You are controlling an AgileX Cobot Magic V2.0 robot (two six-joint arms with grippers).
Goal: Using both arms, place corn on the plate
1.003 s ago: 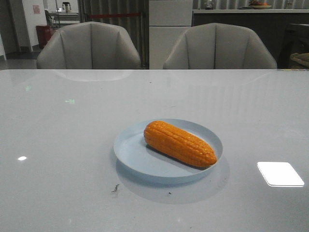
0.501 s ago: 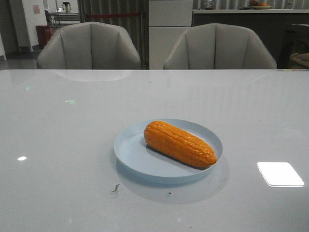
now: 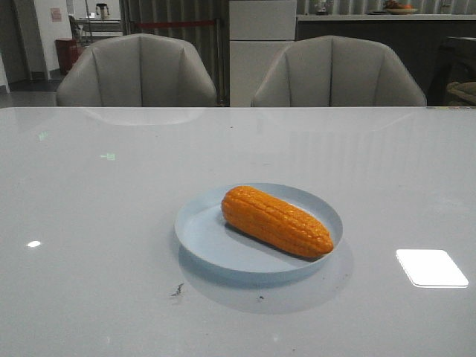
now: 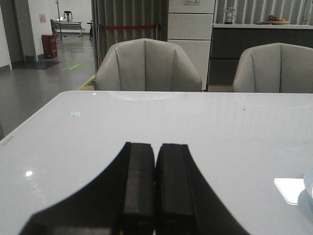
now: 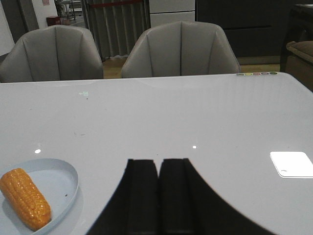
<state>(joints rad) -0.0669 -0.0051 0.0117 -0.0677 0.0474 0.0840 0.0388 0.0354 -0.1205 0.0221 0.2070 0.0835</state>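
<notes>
The left gripper (image 4: 155, 188) was off to the left side, with its two black fingers (image 4: 138, 186) pressed together and holding nothing; in the middle of the white table (image 3: 89, 223) sat the pale blue plate (image 3: 201, 238), and the orange corn (image 3: 276, 221) lay inside it, slanted, its thin end pointing right; the corn looked hard, light and bumpy, so the fat middle seemed the best place to grab; the right gripper (image 5: 159, 196) was pinched closed too, and empty.
</notes>
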